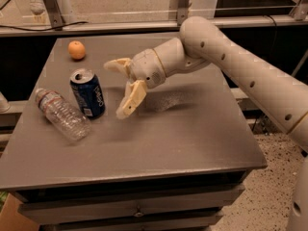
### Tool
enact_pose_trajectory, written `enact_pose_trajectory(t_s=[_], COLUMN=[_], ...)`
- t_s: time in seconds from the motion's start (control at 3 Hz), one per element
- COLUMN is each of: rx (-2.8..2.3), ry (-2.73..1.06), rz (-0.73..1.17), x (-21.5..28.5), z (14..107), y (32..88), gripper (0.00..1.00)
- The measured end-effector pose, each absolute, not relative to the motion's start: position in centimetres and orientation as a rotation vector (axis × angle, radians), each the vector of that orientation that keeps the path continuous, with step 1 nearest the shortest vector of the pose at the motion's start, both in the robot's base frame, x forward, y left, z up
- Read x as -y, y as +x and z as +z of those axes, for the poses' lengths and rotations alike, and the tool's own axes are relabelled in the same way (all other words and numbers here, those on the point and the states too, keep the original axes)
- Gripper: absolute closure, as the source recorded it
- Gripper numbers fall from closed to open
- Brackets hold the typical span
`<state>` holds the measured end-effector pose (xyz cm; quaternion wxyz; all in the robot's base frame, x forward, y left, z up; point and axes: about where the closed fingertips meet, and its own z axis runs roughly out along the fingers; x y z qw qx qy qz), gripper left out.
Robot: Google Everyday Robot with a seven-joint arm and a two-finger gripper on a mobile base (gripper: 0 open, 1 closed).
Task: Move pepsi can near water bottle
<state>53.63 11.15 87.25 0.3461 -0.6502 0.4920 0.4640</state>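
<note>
The water bottle (61, 115) lies on its side near the tabletop's left edge. Toward the back left corner sits an orange (76, 50). The pepsi can (88, 94) stands upright, just beside the bottle on its right. Just right of the can, clear of it, hangs the gripper (113, 90), fingers spread apart and empty, its arm (226, 57) reaching in from the right.

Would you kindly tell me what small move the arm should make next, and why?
Probably lift the gripper up and back. Its jaws stand open next to the upright dark blue metal pepsi can, apart from it, and it already stands beside the clear ribbed plastic water bottle.
</note>
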Motion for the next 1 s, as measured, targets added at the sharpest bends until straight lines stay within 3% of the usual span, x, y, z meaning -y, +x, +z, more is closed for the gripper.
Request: enact_pose_trajectory(t_s=[1.0], rx=[-1.287], ry=[-1.35], rz=[0.972], x=[1.3], z=[93.0], y=[54.8], gripper=[0.0])
